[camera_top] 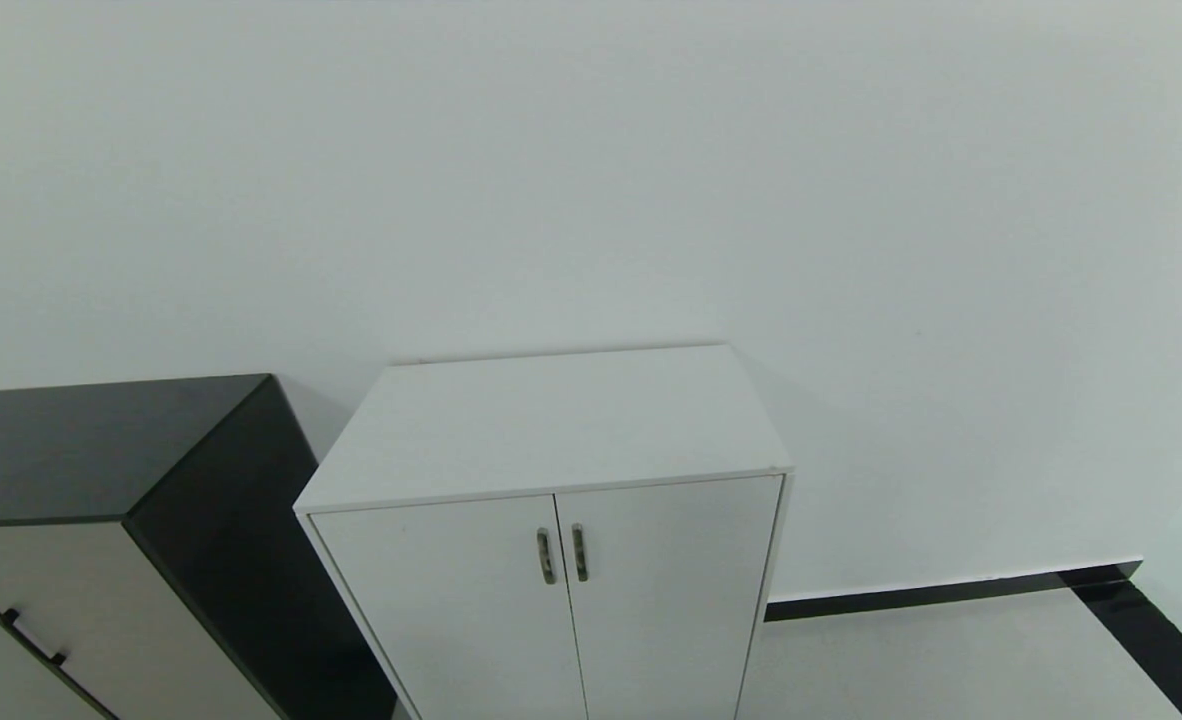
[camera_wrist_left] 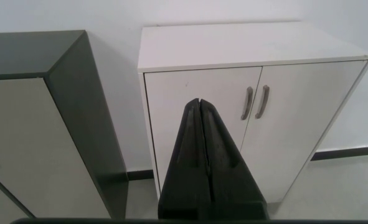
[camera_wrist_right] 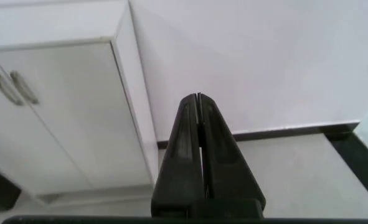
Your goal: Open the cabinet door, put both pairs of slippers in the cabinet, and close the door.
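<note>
A white two-door cabinet (camera_top: 551,430) stands against the wall with both doors closed. Two metal handles (camera_top: 562,554) sit side by side at the seam between the doors. My left gripper (camera_wrist_left: 199,102) is shut with nothing in it, held some way back from the cabinet (camera_wrist_left: 246,93), its tip over the left door, left of the handles (camera_wrist_left: 254,102). My right gripper (camera_wrist_right: 198,98) is shut and empty, held off the cabinet's right side (camera_wrist_right: 134,106), with the handles (camera_wrist_right: 14,88) far across the doors from it.
A dark cabinet with pale doors (camera_top: 101,520) stands close on the white cabinet's left. Right of the white cabinet is bare pale floor (camera_top: 951,660) with a black skirting strip (camera_top: 951,592) along the wall.
</note>
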Robot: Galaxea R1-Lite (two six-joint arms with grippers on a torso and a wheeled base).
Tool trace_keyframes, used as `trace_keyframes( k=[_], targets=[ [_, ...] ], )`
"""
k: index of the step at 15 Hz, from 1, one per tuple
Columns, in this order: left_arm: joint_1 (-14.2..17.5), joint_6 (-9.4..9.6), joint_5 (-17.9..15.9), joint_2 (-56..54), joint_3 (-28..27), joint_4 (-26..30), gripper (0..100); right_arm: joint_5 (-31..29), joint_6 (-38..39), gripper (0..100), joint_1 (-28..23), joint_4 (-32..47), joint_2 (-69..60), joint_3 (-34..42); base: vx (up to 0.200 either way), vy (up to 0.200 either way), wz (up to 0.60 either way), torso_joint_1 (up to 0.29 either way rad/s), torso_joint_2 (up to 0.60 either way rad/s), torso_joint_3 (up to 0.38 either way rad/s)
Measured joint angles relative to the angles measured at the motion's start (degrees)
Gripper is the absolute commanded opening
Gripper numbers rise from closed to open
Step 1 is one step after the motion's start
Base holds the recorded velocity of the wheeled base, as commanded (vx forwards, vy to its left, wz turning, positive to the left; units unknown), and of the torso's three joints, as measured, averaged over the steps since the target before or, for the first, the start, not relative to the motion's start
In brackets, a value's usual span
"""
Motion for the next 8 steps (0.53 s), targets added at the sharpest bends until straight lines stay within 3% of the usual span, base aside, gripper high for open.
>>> trace_keyframes(
  k=[8],
  targets=[
    [0.0, 0.28, -0.2, 0.0, 0.0, 0.0, 0, -0.1, -0.6, 0, -0.6, 0.0, -3.1, 0.0, 0.000, 0.000, 0.00, 0.000, 0.00, 0.000]
  ],
)
